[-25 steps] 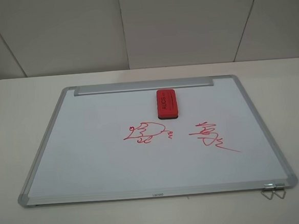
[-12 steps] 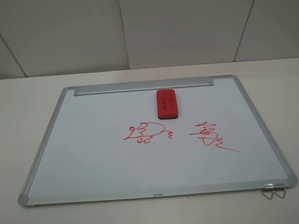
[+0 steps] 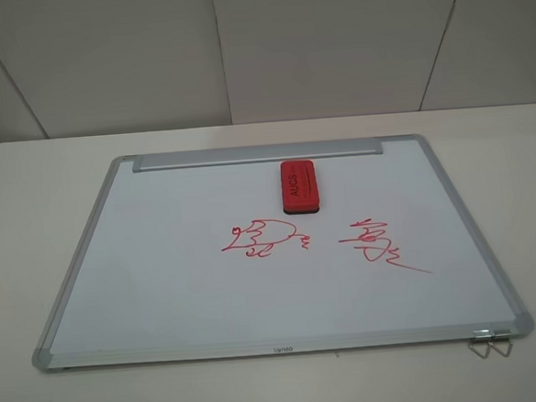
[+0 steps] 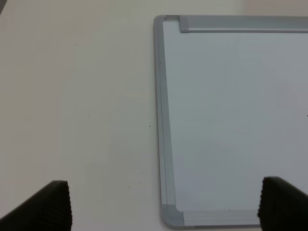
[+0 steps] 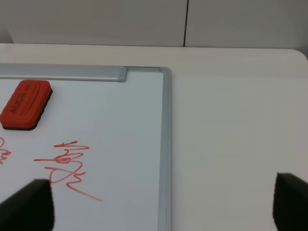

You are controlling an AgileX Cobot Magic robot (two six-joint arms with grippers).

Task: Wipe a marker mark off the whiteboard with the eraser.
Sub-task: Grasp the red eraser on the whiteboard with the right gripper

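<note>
The whiteboard (image 3: 162,264) lies flat on the table, its silver tray bar (image 3: 256,154) along the far edge. On its far middle rests the red eraser (image 3: 298,186), also seen from the right wrist as the eraser (image 5: 25,104). Just in front of it is the loopy red marker mark (image 3: 263,237). Neither arm shows in the exterior high view. My left gripper (image 4: 168,211) is open over the board's left frame. My right gripper (image 5: 161,207) is open above the board's right frame, well away from the eraser.
A spiky red scribble with a long tail (image 3: 382,246) sits to the right of the loopy mark; the right wrist shows this scribble (image 5: 67,168) too. Metal hanging hooks (image 3: 490,344) stick out at the board's near right corner. A white table (image 3: 29,199) surrounds the board.
</note>
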